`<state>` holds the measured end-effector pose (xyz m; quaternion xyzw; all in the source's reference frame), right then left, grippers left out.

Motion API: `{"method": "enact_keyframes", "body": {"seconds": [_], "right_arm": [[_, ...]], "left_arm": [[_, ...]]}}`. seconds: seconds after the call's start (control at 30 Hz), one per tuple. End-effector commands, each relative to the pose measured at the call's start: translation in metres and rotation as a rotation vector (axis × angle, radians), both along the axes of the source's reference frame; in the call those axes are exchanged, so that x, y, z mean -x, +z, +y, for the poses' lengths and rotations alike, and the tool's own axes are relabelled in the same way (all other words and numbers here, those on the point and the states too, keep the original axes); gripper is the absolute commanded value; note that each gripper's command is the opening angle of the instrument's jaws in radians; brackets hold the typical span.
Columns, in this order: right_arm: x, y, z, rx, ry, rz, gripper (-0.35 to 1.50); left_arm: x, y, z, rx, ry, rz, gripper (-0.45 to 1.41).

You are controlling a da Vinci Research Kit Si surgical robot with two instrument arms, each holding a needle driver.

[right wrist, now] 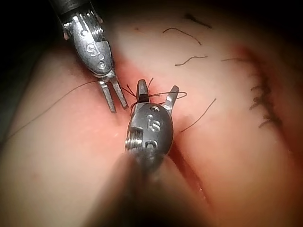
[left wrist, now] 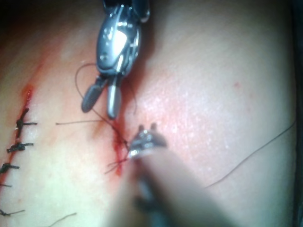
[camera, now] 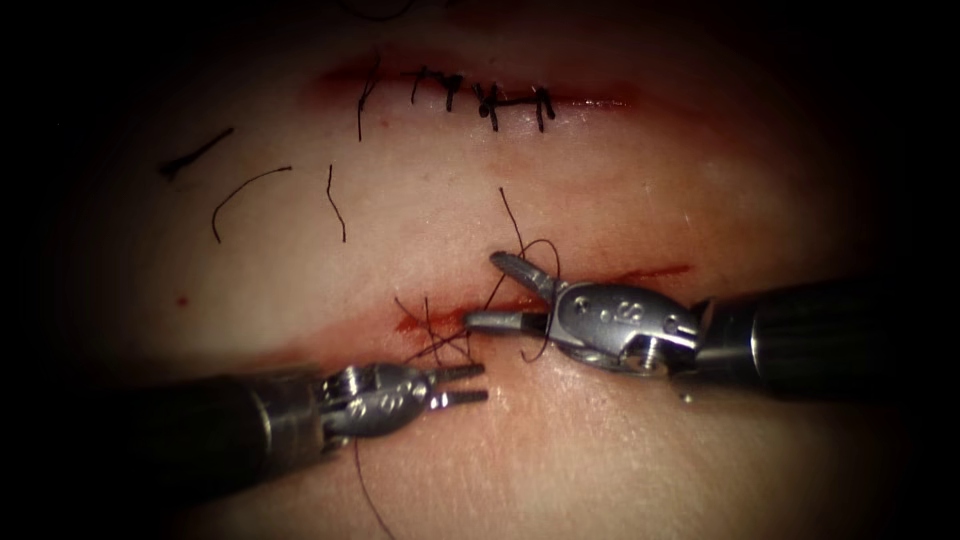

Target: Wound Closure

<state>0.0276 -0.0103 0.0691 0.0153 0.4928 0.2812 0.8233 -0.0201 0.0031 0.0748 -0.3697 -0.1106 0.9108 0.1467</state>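
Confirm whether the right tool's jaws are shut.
No: the right tool's jaws stand wide apart over the cut, with thread looping between them.

Knotted dark thread (camera: 440, 340) across open cut (camera: 420, 318).

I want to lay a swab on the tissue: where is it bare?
Bare: between the stitched cut and the open cut, toward the right. Crowded: around the open cut, where the left tool, right tool and thread meet; cut ends lie left.
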Motion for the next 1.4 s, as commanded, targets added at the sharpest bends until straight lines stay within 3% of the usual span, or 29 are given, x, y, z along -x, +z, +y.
{"method": "enact_keyframes", "body": {"seconds": [0.03, 0.37, 0.53, 0.83, 1.4], "right_arm": [[-0.0005, 0.0005, -0.0006, -0.003, -0.003, 0.001, 1.1], [-0.0006, 0.0006, -0.0007, -0.003, -0.005, -0.001, 1.1], [-0.0003, 0.0002, -0.0012, -0.002, -0.008, 0.0, 1.1], [0.0007, -0.0017, -0.0028, -0.008, -0.013, 0.006, 1.1], [0.0001, -0.0016, -0.0025, -0.01, -0.012, 0.008, 1.1]], "left_arm": [[0.0001, 0.0005, -0.0006, -0.004, 0.007, -0.001, 0.17], [-0.0033, -0.001, -0.0011, -0.017, -0.008, 0.037, 0.24], [-0.0035, -0.0024, 0.0005, 0.014, -0.084, 0.007, 0.26], [-0.0018, -0.0027, 0.0036, 0.028, -0.167, -0.046, 0.29], [0.0013, 0.0012, 0.0053, 0.031, -0.176, -0.066, 0.29]]}}
